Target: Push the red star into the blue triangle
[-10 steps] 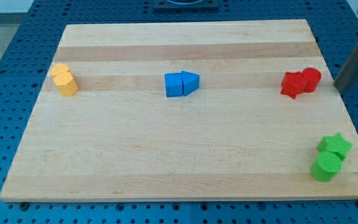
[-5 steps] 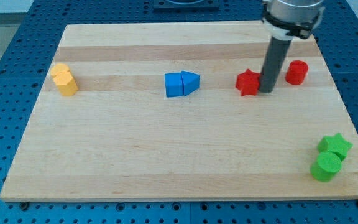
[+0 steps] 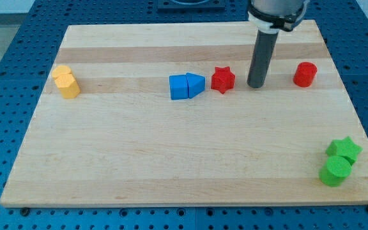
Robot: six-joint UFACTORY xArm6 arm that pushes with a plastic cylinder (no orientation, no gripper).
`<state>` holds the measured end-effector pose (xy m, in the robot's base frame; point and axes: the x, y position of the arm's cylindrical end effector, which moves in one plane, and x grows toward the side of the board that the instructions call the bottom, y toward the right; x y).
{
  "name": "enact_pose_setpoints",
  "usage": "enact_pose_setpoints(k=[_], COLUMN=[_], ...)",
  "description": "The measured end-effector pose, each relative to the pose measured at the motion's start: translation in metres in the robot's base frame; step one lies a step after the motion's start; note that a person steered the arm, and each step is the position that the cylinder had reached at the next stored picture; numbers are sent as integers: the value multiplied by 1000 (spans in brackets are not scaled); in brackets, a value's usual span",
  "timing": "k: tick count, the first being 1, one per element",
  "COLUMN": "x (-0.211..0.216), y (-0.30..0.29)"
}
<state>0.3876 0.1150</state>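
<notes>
The red star [image 3: 223, 80] lies on the wooden board just right of the blue triangle [image 3: 196, 84], with a thin gap or bare contact between them; I cannot tell which. A blue cube [image 3: 179, 87] sits against the triangle's left side. My tip [image 3: 255, 85] stands to the right of the red star, a short gap away, not touching it. The dark rod rises from it toward the view's top.
A red cylinder [image 3: 305, 75] stands right of my tip. Two yellow blocks [image 3: 66, 82] sit together at the view's left. A green star [image 3: 344, 149] and a green cylinder [image 3: 335, 171] sit at the bottom right, near the board's edge [image 3: 190, 203].
My tip came in from the right and pushed the red star left, away from the red cylinder, up to the blue triangle. The star now sits a short way ahead of the tip.
</notes>
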Motion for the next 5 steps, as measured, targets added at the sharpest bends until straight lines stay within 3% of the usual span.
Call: enact_pose_setpoints(k=[2,3,5], x=[0,0,32], y=[-65,-68,35])
